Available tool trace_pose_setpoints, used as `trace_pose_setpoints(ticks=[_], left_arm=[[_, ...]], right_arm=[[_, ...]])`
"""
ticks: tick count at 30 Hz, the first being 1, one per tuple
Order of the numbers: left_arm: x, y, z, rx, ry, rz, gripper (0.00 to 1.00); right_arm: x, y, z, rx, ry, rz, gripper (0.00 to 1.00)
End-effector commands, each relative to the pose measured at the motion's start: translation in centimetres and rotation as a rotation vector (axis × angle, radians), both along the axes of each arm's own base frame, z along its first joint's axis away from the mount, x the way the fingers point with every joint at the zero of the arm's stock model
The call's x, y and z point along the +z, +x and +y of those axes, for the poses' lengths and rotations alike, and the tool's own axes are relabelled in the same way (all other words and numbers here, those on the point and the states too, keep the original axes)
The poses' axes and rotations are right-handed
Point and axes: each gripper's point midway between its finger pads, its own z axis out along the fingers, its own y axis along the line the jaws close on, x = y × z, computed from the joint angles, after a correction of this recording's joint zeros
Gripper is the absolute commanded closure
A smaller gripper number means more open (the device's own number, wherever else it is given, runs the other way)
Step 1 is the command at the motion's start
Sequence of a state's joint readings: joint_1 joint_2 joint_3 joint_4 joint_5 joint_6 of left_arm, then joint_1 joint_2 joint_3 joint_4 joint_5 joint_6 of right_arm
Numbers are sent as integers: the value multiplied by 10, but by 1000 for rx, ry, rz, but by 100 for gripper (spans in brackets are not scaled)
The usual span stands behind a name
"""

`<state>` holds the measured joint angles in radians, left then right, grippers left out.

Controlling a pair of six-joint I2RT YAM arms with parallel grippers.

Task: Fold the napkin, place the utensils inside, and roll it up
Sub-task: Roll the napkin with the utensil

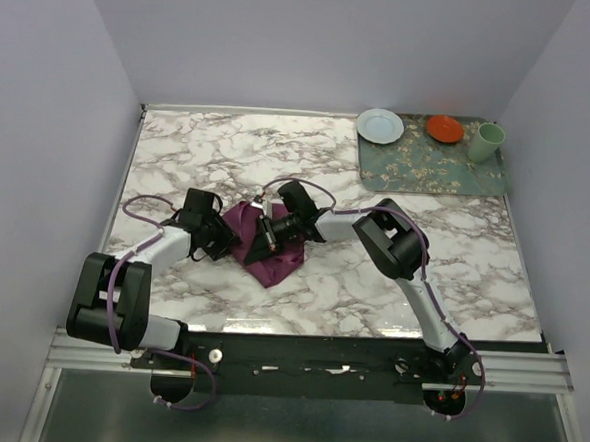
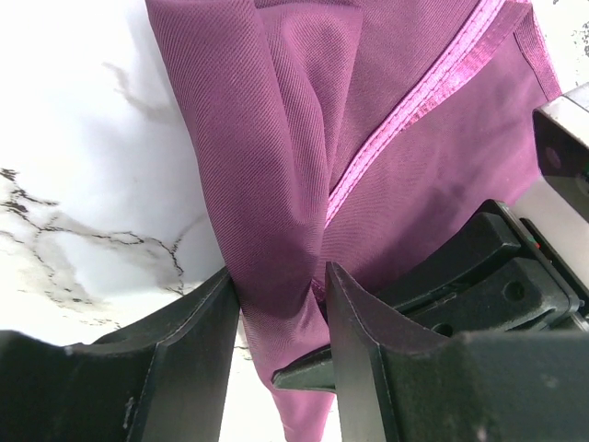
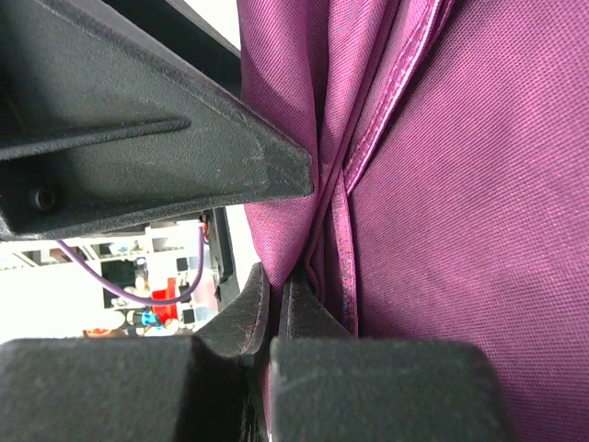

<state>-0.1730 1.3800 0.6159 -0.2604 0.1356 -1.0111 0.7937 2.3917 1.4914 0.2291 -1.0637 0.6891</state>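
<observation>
The plum-purple napkin [image 1: 278, 260] lies bunched on the marble table [image 1: 448, 277] between both arms. My left gripper [image 1: 226, 239] is at its left edge. In the left wrist view the left gripper [image 2: 281, 276] has a thick ridge of the napkin [image 2: 276, 138] filling the gap between its jaws. My right gripper [image 1: 267, 237] comes in from the right. In the right wrist view the right gripper [image 3: 276, 276] is pinched nearly closed on a hemmed fold of the napkin [image 3: 442, 184]. The two grippers almost touch. The knife is hidden.
A green floral mat [image 1: 434, 159] lies at the back right, with a pale blue plate [image 1: 380, 125], an orange dish [image 1: 445, 128] and a green cup [image 1: 486, 143]. Lilac walls close in three sides.
</observation>
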Motion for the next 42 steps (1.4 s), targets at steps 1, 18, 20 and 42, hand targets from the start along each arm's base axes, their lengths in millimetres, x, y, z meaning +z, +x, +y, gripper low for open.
trace_pose_setpoints(ticks=[1, 18, 20, 42], left_arm=[[-38, -44, 22, -1, 132, 162, 48], [-32, -22, 24, -45, 177, 116, 76], [-33, -24, 21, -47, 161, 119, 83], [-23, -34, 11, 40, 84, 167, 100]], right_arm=[[-4, -2, -1, 7, 25, 17, 100], [-6, 5, -4, 51, 33, -51, 99], [-7, 6, -4, 58, 34, -50, 100], [29, 17, -42, -90, -564, -567, 43]])
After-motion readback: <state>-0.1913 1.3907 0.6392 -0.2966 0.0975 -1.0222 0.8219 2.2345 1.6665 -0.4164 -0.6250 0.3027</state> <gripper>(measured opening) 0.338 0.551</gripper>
